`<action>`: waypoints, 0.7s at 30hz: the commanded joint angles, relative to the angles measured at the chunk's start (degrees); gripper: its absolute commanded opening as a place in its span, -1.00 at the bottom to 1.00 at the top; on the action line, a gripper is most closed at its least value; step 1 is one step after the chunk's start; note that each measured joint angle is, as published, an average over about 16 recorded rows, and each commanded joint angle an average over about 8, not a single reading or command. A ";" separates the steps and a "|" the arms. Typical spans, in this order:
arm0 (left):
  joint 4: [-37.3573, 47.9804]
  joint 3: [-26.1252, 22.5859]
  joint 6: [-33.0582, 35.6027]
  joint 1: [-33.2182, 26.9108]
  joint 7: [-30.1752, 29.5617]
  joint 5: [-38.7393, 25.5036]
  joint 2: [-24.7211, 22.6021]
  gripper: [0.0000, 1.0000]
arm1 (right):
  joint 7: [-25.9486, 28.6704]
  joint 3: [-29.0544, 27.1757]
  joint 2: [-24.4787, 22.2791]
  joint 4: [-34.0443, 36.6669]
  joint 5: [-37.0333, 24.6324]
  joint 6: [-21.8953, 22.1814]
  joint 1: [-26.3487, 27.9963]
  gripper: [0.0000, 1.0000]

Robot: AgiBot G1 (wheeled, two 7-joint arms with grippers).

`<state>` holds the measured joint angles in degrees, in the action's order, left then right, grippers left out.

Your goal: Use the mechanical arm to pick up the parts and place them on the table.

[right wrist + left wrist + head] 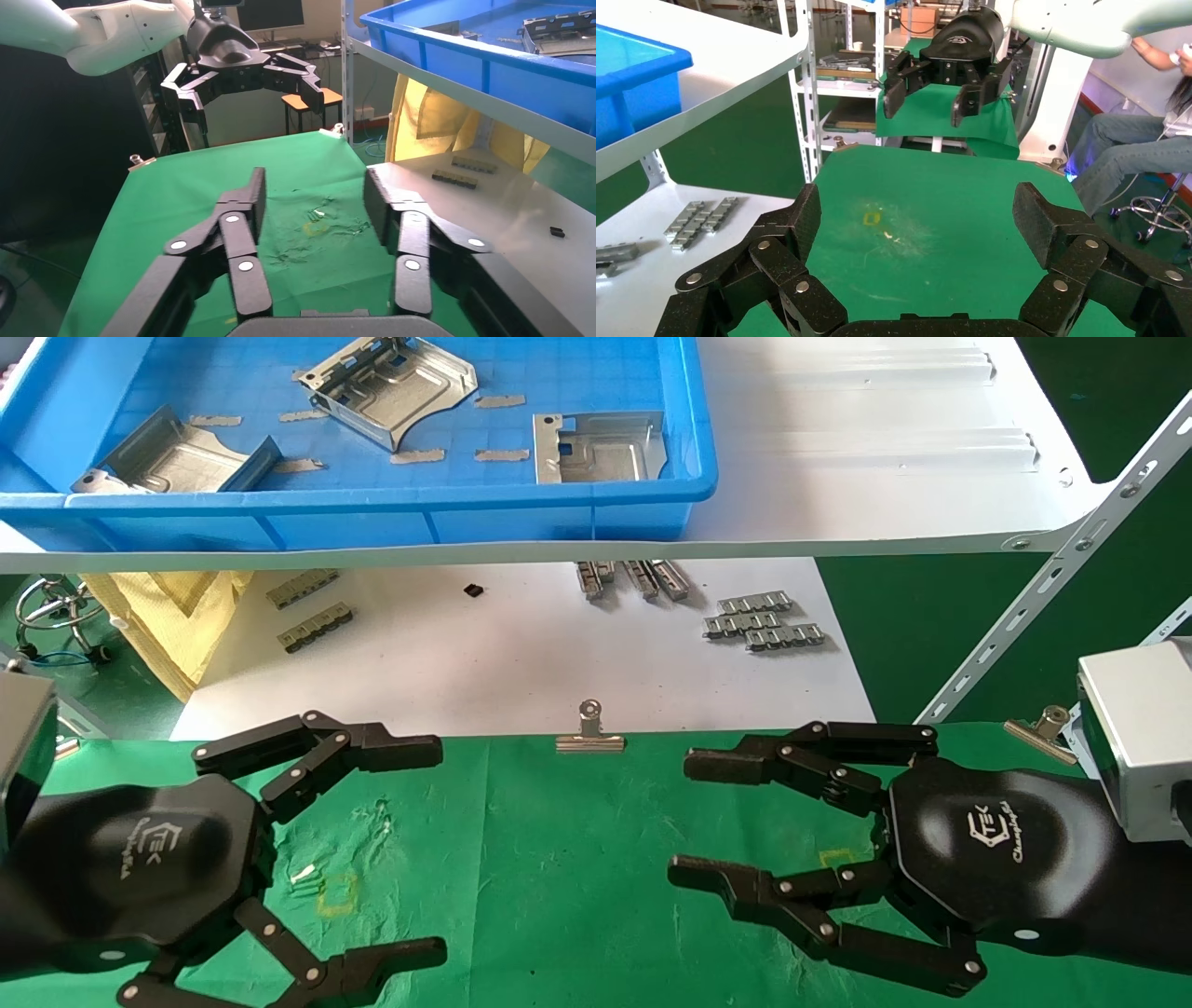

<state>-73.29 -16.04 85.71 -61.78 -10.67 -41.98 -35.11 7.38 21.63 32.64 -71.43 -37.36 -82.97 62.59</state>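
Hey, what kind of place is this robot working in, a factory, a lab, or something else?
Probably a factory-style workshop or robot test bench. A blue bin of stamped metal parts sits on a white sheet-metal shelf, the left gripper and right gripper hover open above a green cloth table, and metal racking stands behind.

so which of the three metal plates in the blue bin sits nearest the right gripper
The part in the blue bin's right-hand front corner, lying flat. The other two sit further left, away from the right gripper.

Shiny sheet-metal parts (396,384), glossy blue plastic bin (559,514), wrinkled green cloth table (559,859).
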 commanded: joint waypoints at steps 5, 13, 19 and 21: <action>0.00 0.00 0.00 0.00 0.00 0.00 0.00 1.00 | 0.00 0.00 0.00 0.00 0.00 0.00 0.00 -1.00; -0.05 0.01 -0.05 -0.06 0.02 -0.04 -0.02 1.00 | 0.00 0.00 0.00 0.00 0.00 0.00 0.00 -1.00; 0.56 -0.02 -0.93 -2.77 0.35 -1.44 -0.66 1.00 | 0.00 0.00 0.00 0.00 0.00 0.00 0.00 -1.00; 1.41 -0.19 -1.38 -5.08 0.33 -2.53 -1.23 1.00 | 0.00 0.00 0.00 0.00 0.00 0.00 0.00 -1.00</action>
<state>-70.37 -16.58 84.41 -68.38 -10.61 -45.04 -36.95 7.38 21.64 32.64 -71.43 -37.36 -82.97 62.59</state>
